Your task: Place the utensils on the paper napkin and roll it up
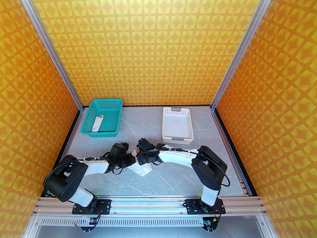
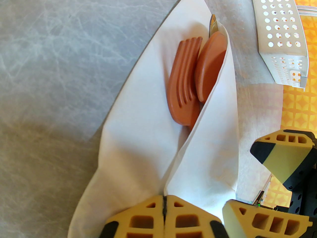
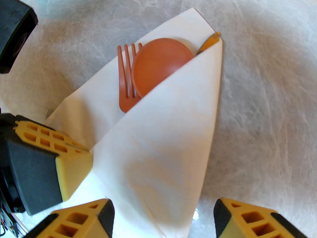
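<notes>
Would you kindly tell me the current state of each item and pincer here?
paper napkin: one flap folded over, not rolled
spoon: on the napkin, handle covered
fork: partly under spoon, handle covered
knife: covered except its tip
left pincer: shut on the napkin
right pincer: open

utensils: three, being one spoon [image 3: 161, 61], one fork [image 3: 123, 90], one knife [image 3: 210, 40]
napkin [image 3: 163, 152]: one
baskets: two, one teal basket [image 1: 113, 118], one white basket [image 1: 190, 126]
paper tube [image 1: 97, 124]: one
grippers: two, the left gripper [image 2: 164, 201] and the right gripper [image 3: 163, 208]
table [image 1: 158, 185]: one
</notes>
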Robot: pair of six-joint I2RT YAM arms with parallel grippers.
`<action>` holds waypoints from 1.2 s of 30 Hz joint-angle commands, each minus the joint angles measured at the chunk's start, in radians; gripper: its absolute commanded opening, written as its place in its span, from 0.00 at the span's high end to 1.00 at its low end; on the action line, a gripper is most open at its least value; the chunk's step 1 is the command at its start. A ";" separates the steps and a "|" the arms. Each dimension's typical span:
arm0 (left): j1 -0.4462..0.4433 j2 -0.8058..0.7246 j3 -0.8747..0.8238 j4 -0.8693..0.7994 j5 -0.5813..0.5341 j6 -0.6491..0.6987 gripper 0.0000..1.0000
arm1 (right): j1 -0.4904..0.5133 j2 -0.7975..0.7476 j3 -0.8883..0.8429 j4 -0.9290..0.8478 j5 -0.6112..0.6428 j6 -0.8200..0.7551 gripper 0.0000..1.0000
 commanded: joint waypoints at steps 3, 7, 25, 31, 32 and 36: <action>-0.003 0.039 -0.019 -0.117 -0.025 0.021 1.00 | -0.016 0.061 0.045 0.020 -0.010 -0.006 0.29; -0.003 0.041 -0.020 -0.116 -0.025 0.021 1.00 | -0.026 0.088 0.060 0.023 -0.010 -0.004 0.29; -0.002 0.043 -0.026 -0.130 -0.037 0.022 1.00 | -0.073 0.093 0.044 -0.045 0.071 -0.033 0.33; -0.003 0.033 -0.025 -0.143 -0.043 0.025 1.00 | -0.078 0.081 0.037 -0.056 0.085 -0.039 0.33; -0.004 0.033 -0.023 -0.143 -0.043 0.026 1.00 | -0.079 0.077 0.038 -0.061 0.091 -0.040 0.33; -0.003 0.033 -0.024 -0.145 -0.043 0.025 1.00 | -0.083 0.069 0.042 -0.077 0.116 -0.050 0.33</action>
